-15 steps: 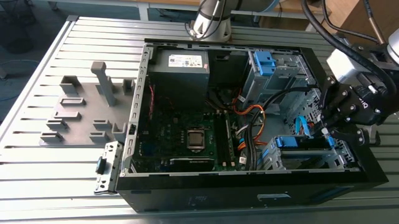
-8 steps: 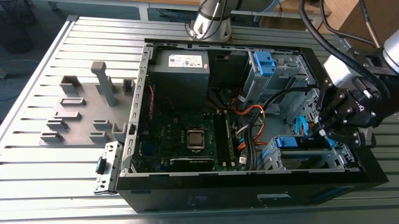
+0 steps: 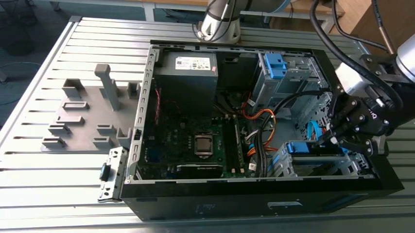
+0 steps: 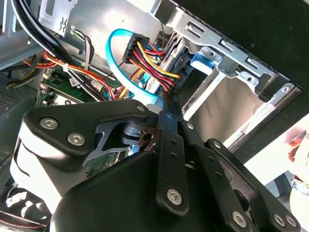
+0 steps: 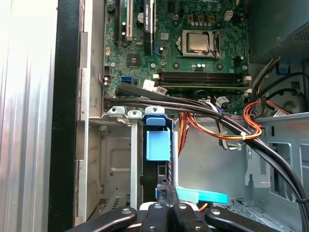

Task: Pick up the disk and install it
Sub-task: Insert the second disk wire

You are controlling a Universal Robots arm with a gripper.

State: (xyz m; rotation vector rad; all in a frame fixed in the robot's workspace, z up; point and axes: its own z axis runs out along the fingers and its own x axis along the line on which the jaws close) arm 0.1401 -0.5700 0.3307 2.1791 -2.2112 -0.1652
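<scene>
Seating blue-framed silver-grey disk (image 5: 157, 145) in silver metal cage (image 5: 116, 159).
Nearly installed, I judge; black hand (image 5: 167, 187) closed at its end.

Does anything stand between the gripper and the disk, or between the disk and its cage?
Nothing visible does. The black gripper is right at the disk in its bright blue plastic carrier, which already stands inside the silver metal cage.

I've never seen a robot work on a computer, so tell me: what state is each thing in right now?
computer case: open, side cover off
disk: on edge, sitting in the drive cage
pincer: shut, tips at the disk's end
processor: bare, no cooler on it
</scene>
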